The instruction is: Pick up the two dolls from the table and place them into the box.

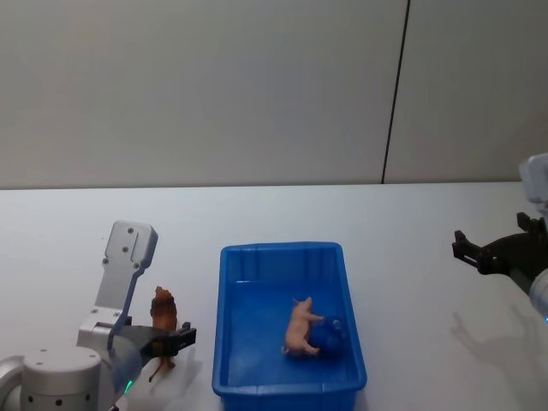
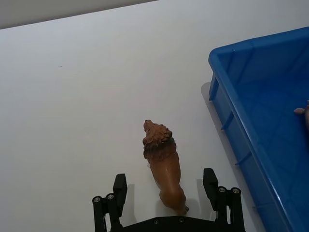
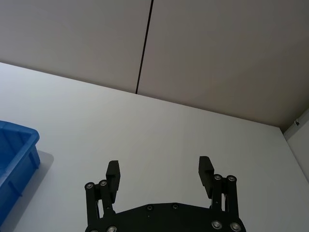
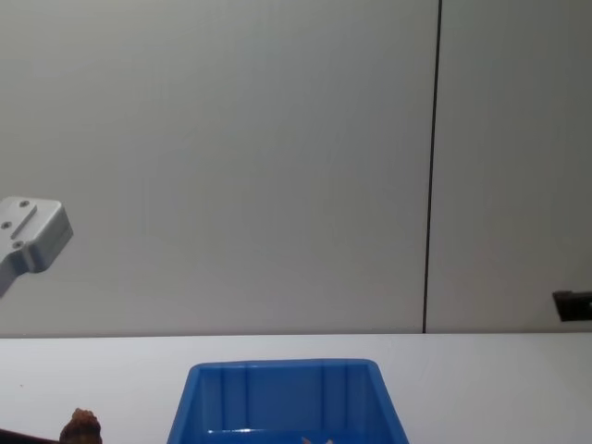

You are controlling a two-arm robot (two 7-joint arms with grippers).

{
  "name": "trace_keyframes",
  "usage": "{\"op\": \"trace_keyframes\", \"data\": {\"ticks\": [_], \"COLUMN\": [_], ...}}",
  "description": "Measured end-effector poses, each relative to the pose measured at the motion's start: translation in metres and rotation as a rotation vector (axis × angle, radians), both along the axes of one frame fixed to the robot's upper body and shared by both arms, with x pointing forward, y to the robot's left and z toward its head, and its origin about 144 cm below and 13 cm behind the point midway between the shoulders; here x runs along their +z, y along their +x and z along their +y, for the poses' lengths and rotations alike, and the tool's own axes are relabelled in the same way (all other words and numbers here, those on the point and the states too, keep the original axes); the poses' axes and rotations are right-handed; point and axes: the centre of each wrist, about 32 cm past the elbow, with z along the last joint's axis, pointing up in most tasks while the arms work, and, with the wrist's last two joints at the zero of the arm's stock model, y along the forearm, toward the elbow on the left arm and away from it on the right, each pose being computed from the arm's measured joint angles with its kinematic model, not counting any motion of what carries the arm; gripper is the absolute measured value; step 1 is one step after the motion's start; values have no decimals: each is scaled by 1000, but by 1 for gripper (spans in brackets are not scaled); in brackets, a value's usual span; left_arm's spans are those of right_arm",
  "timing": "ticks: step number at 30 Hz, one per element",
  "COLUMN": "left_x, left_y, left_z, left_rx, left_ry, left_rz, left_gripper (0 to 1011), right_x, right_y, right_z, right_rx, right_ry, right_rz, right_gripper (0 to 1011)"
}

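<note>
The dark reddish-brown doll (image 1: 163, 318) stands on the white table (image 1: 428, 342) just left of the blue box (image 1: 282, 250). My left gripper (image 1: 169, 341) is low over it and open. In the left wrist view the brown doll (image 2: 163, 164) sits between the two fingers of the left gripper (image 2: 165, 186), with a gap on each side. The pale pink doll (image 1: 300, 327) lies inside the box on its floor, toward the right wall. My right gripper (image 1: 467, 248) hovers open and empty above the table at the far right.
The box's near corner (image 2: 251, 96) is close to the right of the brown doll. A grey wall with a dark vertical seam (image 1: 396, 94) runs behind the table. Bare tabletop stretches beneath the right gripper (image 3: 160, 169) and left of the brown doll.
</note>
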Motion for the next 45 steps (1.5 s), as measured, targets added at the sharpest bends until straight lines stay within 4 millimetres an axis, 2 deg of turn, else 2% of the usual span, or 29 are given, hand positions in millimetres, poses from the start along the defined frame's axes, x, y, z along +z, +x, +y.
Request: {"op": "trace_keyframes", "data": {"ticks": [31, 36, 40, 43, 45], "left_x": [-8, -8, -9, -9, -9], "left_y": [20, 22, 24, 24, 25], "left_z": [1, 1, 1, 1, 1], "left_rx": [16, 16, 17, 17, 17], "left_ry": [-8, -8, -7, -7, -7], "left_rz": [64, 68, 70, 72, 72], "left_gripper": [994, 906, 769, 703, 618], "right_x": [0, 0, 0, 0, 0], "right_y": [0, 0, 0, 0, 0], "right_z": [0, 0, 0, 0, 0], "right_rx": [0, 0, 0, 0, 0], "right_ry": [0, 0, 0, 0, 0], "right_rz": [0, 0, 0, 0, 0], "right_gripper": [1001, 1001, 1001, 1001, 1001]}}
